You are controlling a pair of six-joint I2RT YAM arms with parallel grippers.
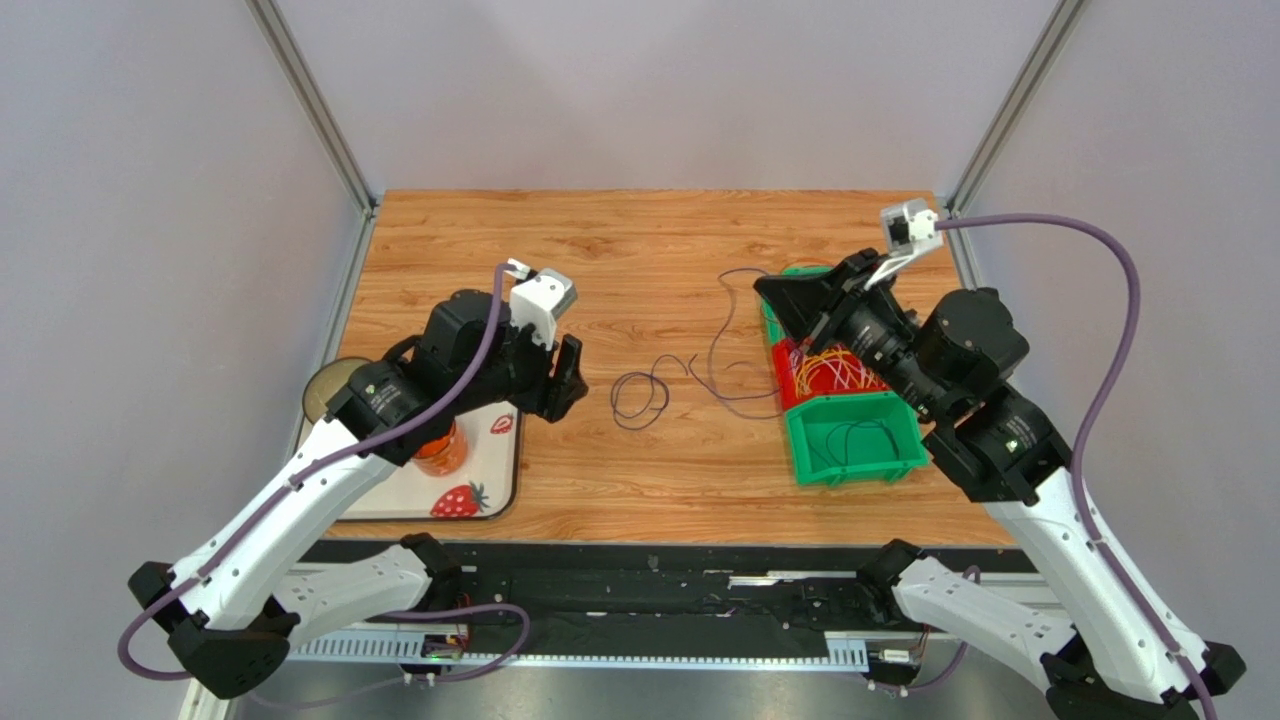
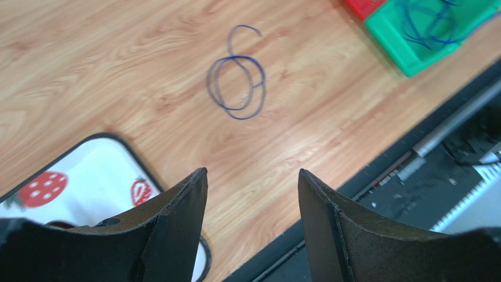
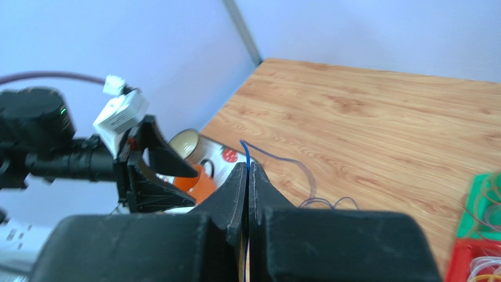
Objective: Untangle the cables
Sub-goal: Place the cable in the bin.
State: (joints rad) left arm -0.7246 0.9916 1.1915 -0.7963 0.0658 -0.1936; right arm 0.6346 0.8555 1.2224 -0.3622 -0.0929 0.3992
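A thin purple cable (image 1: 643, 399) lies on the wooden table in small coils, with one strand rising to the right. My right gripper (image 1: 769, 282) is shut on a separate cable; in the right wrist view that cable (image 3: 292, 162) runs up between the closed fingers of the gripper (image 3: 247, 167). My left gripper (image 1: 564, 375) is open and empty, left of the coils. The left wrist view shows the coils (image 2: 235, 88) ahead of the open gripper (image 2: 253, 171). A tangle of orange, yellow and white cables (image 1: 830, 369) fills the red bin (image 1: 786, 365).
A green bin (image 1: 854, 446) with a dark cable loop sits in front of the red bin. A strawberry-print tray (image 1: 484, 477) with an orange cup (image 1: 439, 447) lies under the left arm. A dark round dish (image 1: 323, 393) is at the left edge. Walls enclose the table.
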